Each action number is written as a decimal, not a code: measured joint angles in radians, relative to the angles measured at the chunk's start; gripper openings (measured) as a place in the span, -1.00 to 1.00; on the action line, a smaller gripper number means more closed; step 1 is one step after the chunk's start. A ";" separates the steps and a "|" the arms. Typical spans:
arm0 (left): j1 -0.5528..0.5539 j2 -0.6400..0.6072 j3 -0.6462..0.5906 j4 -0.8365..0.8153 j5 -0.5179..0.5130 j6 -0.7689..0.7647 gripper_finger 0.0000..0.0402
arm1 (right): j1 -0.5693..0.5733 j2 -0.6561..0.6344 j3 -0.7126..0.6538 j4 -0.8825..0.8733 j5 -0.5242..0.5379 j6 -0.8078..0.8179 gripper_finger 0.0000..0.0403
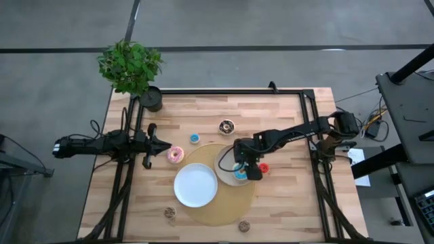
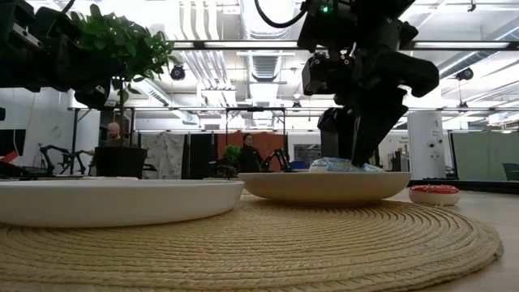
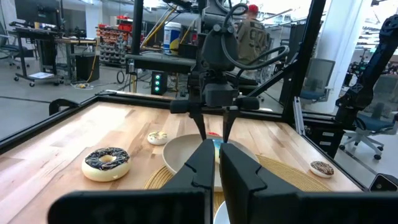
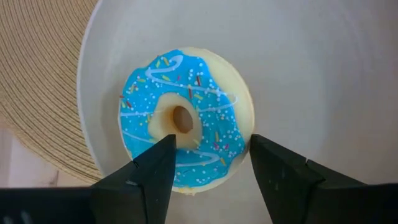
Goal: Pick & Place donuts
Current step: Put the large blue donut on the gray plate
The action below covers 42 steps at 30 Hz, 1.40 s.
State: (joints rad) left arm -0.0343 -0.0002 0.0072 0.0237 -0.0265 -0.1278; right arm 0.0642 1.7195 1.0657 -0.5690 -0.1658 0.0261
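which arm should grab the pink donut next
Left. The left gripper sits right beside the pink donut on the bare wood. The right gripper hangs open above the blue-sprinkled donut in the beige plate, farther off.

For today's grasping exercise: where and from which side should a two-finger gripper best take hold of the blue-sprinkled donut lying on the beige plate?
Probably from straight above. The blue-sprinkled donut lies flat on the beige plate, whose raised rim blocks a side approach. Pinch across one side of the ring, one finger toward the hole, one outside. The right gripper hangs open over it.
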 joint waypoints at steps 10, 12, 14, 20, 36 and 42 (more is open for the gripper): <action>0.000 0.000 0.000 0.000 0.000 0.000 -1.00 | 0.002 0.000 0.000 0.004 0.000 -0.004 -0.03; 0.000 0.000 0.000 0.000 0.000 0.000 -1.00 | 0.002 0.000 0.000 0.004 0.000 -0.003 -0.03; 0.000 0.000 0.000 0.000 0.000 0.000 -1.00 | 0.001 0.000 0.000 0.005 0.000 -0.003 -0.03; 0.000 0.000 0.000 0.000 0.000 0.000 -1.00 | 0.001 0.000 0.000 0.007 0.000 -0.007 -0.03; 0.000 0.000 0.000 0.000 0.000 0.000 -1.00 | -0.001 0.000 0.000 0.007 0.000 0.000 -0.02; 0.000 0.000 0.000 0.000 0.000 0.000 -1.00 | -0.006 0.000 0.000 0.006 0.000 0.018 0.09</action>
State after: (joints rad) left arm -0.0342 -0.0002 0.0074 0.0238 -0.0266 -0.1276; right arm 0.0586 1.7199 1.0657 -0.5632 -0.1658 0.0445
